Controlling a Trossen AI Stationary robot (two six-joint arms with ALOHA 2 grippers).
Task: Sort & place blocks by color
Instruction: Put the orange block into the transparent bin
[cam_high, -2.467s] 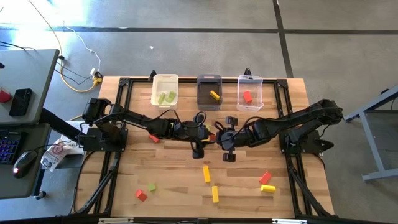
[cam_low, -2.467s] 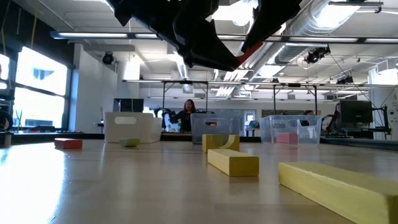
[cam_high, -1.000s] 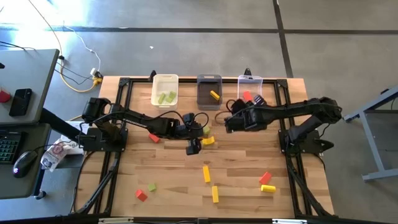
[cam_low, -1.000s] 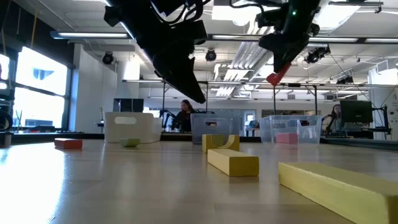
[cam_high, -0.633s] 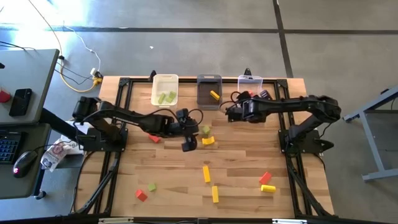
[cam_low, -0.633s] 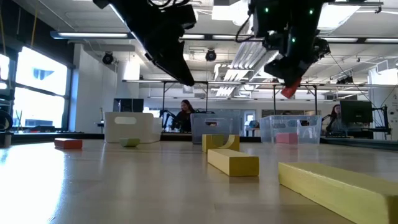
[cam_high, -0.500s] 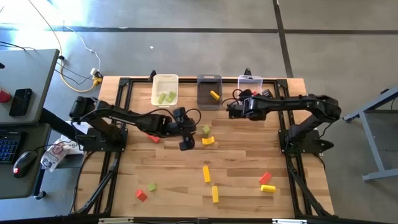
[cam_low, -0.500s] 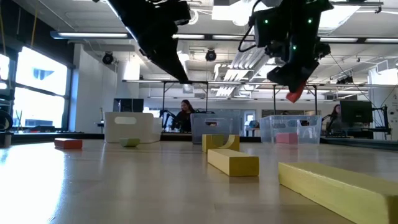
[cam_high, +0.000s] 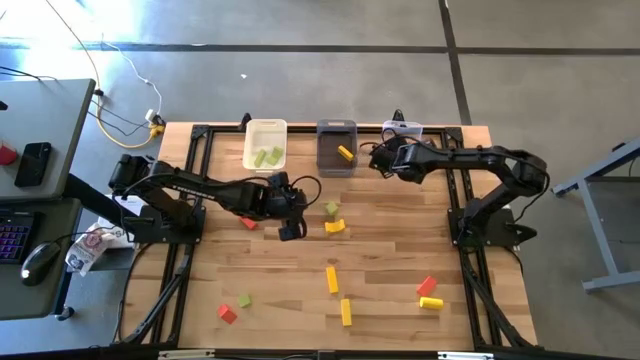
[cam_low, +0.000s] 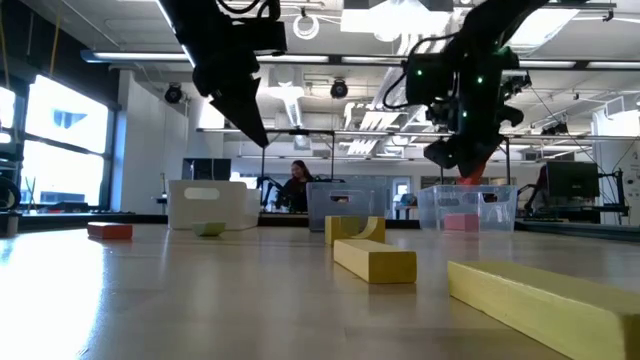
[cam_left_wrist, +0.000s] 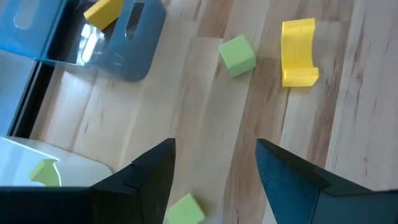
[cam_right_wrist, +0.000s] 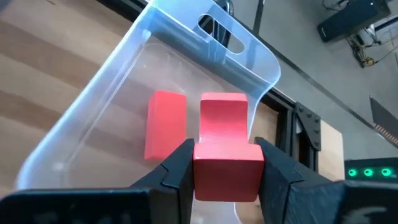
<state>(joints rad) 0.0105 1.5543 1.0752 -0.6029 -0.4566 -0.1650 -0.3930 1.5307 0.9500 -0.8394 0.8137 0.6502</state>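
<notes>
**Red block hanging over the clear bin**

From above, the right arm is reaching across the table's far edge, its right gripper (cam_high: 392, 158) sitting over the clear bin (cam_high: 404, 128). The left arm is stretching toward the table's middle, the left gripper (cam_high: 289, 222) hovering near a green cube (cam_high: 331, 208) and a yellow arch block (cam_high: 335, 226).

At table height, the right gripper (cam_low: 462, 160) is hanging tilted above the clear bin (cam_low: 468, 207) — a red block (cam_low: 469, 178) showing at its tip.

The left wrist camera is showing the left gripper's fingers (cam_left_wrist: 281, 176) spread apart, gripping nothing.

The right wrist camera is showing the red block (cam_right_wrist: 225, 148) clamped between both fingers (cam_right_wrist: 176, 168), above another red block (cam_right_wrist: 165, 123) lying inside the bin.
</notes>
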